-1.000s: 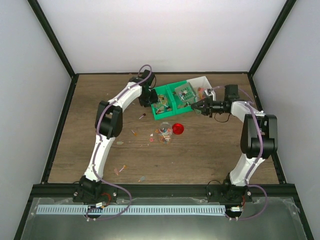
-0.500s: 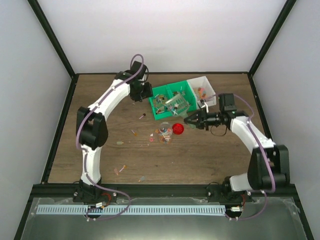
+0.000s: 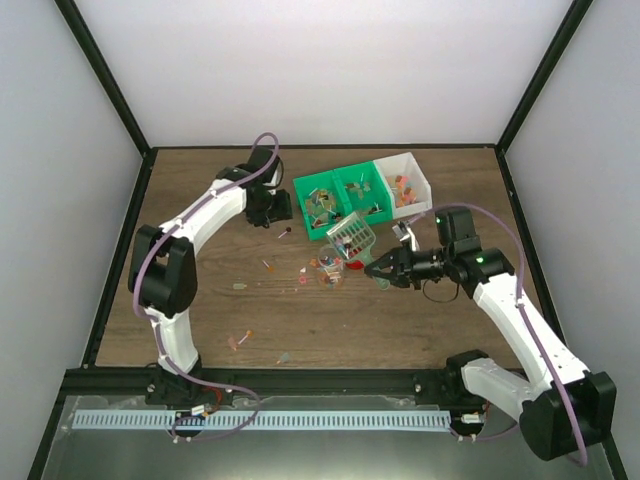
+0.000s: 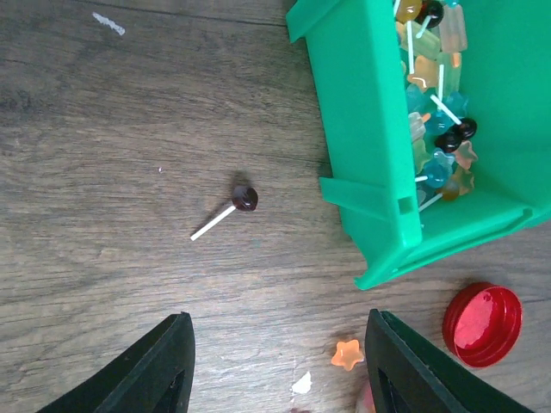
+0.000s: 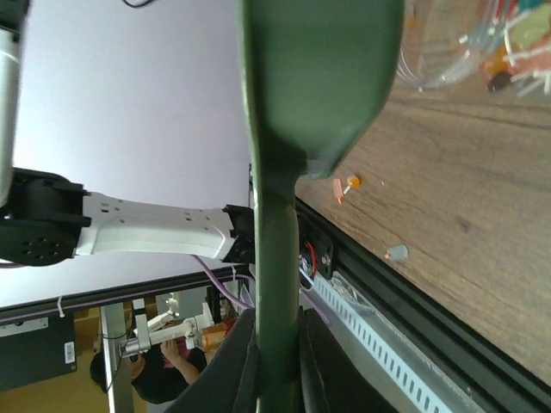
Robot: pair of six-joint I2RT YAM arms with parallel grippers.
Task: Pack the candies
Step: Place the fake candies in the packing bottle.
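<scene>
Candies (image 3: 322, 203) fill the green bin (image 3: 362, 180), and more lie loose on the wood, such as a dark lollipop (image 4: 245, 198) and an orange star (image 4: 348, 353). My right gripper (image 3: 384, 268) is shut on the handle of the green slotted scoop (image 3: 350, 238), whose head hangs tilted above and just right of the clear jar (image 3: 328, 272). In the right wrist view the scoop handle (image 5: 280, 284) runs up from between my fingers and the jar (image 5: 465, 43) shows at the top right. My left gripper (image 4: 280, 379) stands open over bare wood, left of the bin (image 4: 362, 129).
A white bin (image 3: 418, 172) with sweets adjoins the green one at the back. The red lid (image 4: 482, 325) lies beside the jar. Stray candies (image 3: 240, 338) lie toward the near left. Black frame rails edge the table.
My left gripper opened and drew back left from the green bin. My right arm carried the scoop from the bins forward and left to the jar, covering most of the red lid.
</scene>
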